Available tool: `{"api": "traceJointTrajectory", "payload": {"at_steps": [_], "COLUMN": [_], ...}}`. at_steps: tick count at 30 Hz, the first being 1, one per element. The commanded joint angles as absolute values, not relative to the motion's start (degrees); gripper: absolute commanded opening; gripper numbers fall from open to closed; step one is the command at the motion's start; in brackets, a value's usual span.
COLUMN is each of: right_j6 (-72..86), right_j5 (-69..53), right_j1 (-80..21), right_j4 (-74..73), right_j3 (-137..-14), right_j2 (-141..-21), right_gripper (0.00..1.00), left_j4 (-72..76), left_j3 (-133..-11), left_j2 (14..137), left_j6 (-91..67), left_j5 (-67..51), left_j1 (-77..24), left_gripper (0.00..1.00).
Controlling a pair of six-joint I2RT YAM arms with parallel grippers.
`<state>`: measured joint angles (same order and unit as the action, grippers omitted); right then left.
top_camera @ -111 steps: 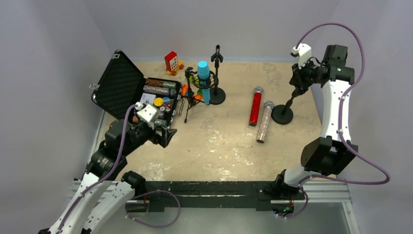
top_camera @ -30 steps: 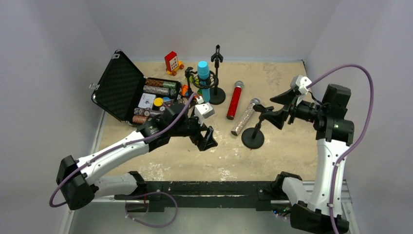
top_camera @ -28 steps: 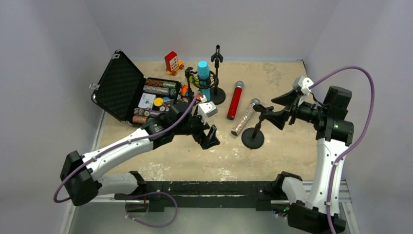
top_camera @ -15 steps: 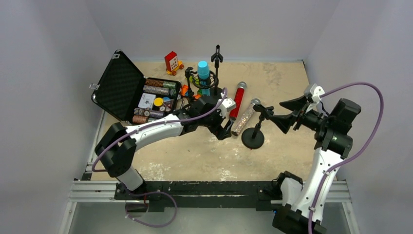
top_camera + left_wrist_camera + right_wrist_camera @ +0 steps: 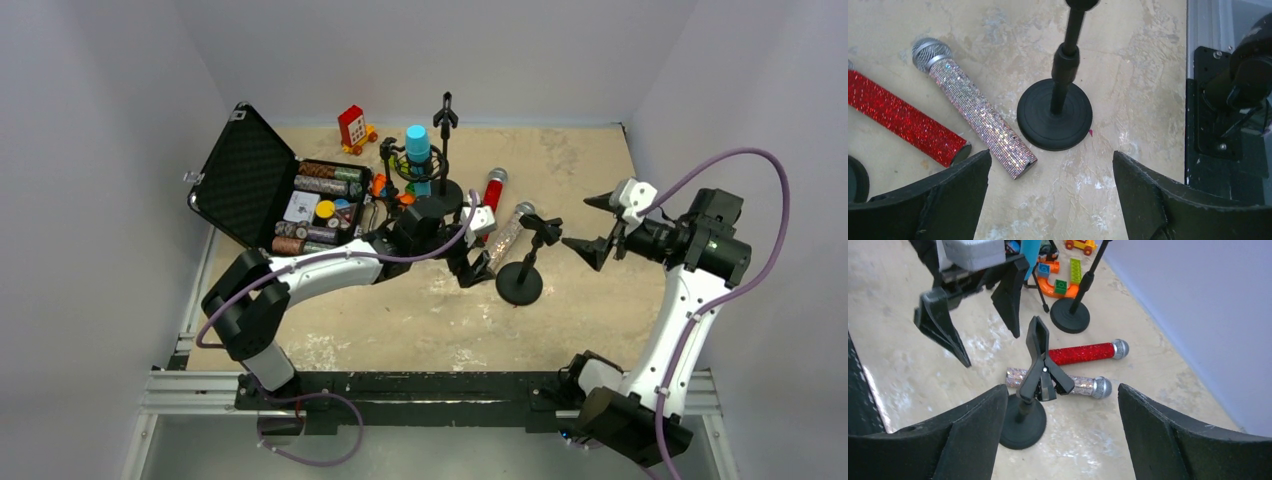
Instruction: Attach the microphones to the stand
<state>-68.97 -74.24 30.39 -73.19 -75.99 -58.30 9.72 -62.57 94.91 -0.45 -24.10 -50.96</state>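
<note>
A black stand point(image 5: 519, 285) with a round base and a spring clip on top stands mid-table. The silvery-pink microphone point(image 5: 506, 235) lies just left of it, and the red microphone point(image 5: 491, 192) lies beside that one. The cyan microphone point(image 5: 418, 150) sits upright in a shock-mount tripod at the back. My left gripper point(image 5: 478, 268) hangs open, well above the handle end of the silvery-pink microphone point(image 5: 975, 110), with nothing between its fingers. The stand's base point(image 5: 1054, 115) lies straight ahead of it. My right gripper point(image 5: 587, 222) is open, right of the stand clip point(image 5: 1040, 365) and apart from it.
A second black stand point(image 5: 446, 195) rises left of the red microphone. An open black case point(image 5: 250, 175) filled with small items lies at the back left. A red toy car point(image 5: 353, 128) and coloured bricks point(image 5: 1063, 282) sit near the tripod. Walls close in on both sides.
My left arm has reached right, bringing its open gripper to the two lying microphones. My right gripper has drawn back to the right, away from the stand clip, and opened wider.
</note>
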Motion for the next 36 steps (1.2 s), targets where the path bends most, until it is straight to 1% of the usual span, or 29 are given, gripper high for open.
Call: {"api": "traceJointTrajectory", "payload": {"at_steps": [1, 2, 4, 6, 11, 14, 18, 22, 27, 34, 36], "right_j6": [-101.3, -104.1, -103.6, -101.0, -100.4, -95.6, -90.2, -86.3, -83.1, -80.5, -79.9], "right_j5": [-76.8, -77.1, -76.3, -76.3, -78.6, -78.6, -78.7, -76.2, -71.9, -67.1, -65.7], "right_j1": [30.0, 28.9, 25.8, 24.2, 22.0, 18.2, 14.2, 12.0, 10.7, 8.1, 7.5], "right_j4": [-84.5, -84.5, -84.5, -84.6, -84.5, -84.5, -84.7, -84.8, -84.8, -84.4, -84.1], "right_j3": [-72.5, -72.3, -74.4, -75.9, -74.6, -78.0, -81.4, -83.9, -86.1, -87.8, -88.2], "right_j2": [-58.6, -58.7, -60.0, -61.6, -63.1, -65.7, -69.1, -72.0, -74.6, -76.8, -77.4], "right_gripper": [0.89, 0.92, 0.93, 0.93, 0.93, 0.93, 0.90, 0.81, 0.63, 0.53, 0.46], "left_j4": [14.2, 11.0, 4.8, 5.4, 21.0, 28.3, 37.5, 43.7, 44.6, 42.8, 43.2], "left_j3": [-62.6, -64.8, -68.8, -70.6, -69.7, -70.2, -70.8, -71.6, -72.3, -70.8, -69.1], "left_j2": [93.2, 93.7, 95.2, 97.0, 101.3, 104.9, 109.0, 111.7, 113.1, 113.9, 113.4], "left_j6": [13.8, 17.1, 20.4, 19.5, 8.4, 3.5, -2.4, -5.5, -5.4, -3.6, -3.2], "left_j5": [-33.6, -35.0, -37.9, -40.1, -42.5, -44.1, -44.9, -44.6, -42.0, -39.1, -37.9], "left_j1": [-50.9, -50.7, -50.1, -49.0, -47.6, -47.7, -47.9, -48.2, -49.5, -51.1, -51.2], "left_gripper": [0.95, 0.96, 0.96, 0.96, 0.96, 0.95, 0.91, 0.86, 0.83, 0.80, 0.79]}}
